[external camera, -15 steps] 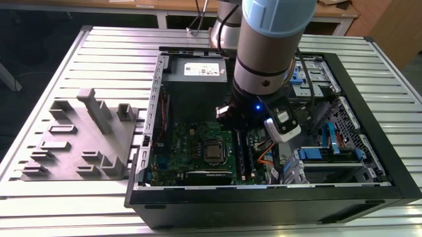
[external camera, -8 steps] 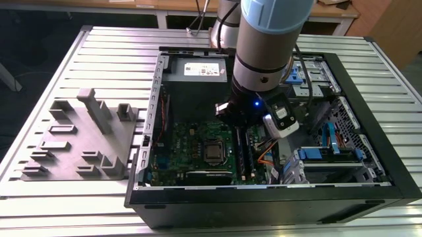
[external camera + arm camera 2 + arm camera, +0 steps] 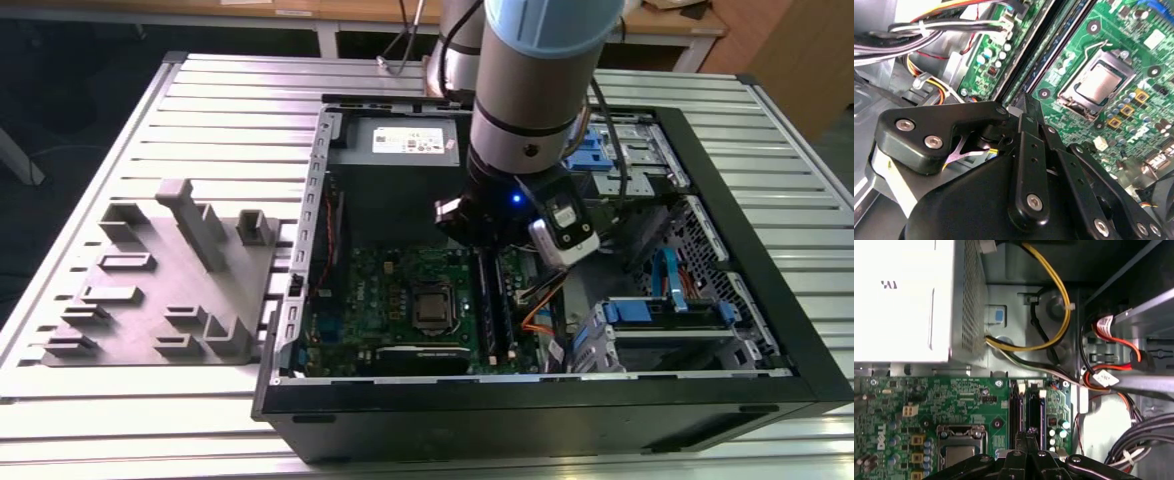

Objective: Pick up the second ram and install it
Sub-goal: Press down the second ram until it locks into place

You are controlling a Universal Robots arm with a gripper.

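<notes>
First wrist view: claw (image 3: pixel 1028 436) closed over the memory slots (image 3: pixel 1026 410).

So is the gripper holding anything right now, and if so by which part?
Nothing is visibly held. The gripper has its jaws closed together with no stick showing between them, and its tips sit just over the memory slots.

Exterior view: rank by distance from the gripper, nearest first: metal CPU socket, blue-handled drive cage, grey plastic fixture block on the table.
1. Metal CPU socket, on the green motherboard below the gripper.
2. Blue-handled drive cage, toward the exterior view's right.
3. Grey plastic fixture block, outside the case, on the exterior view's left.
</notes>
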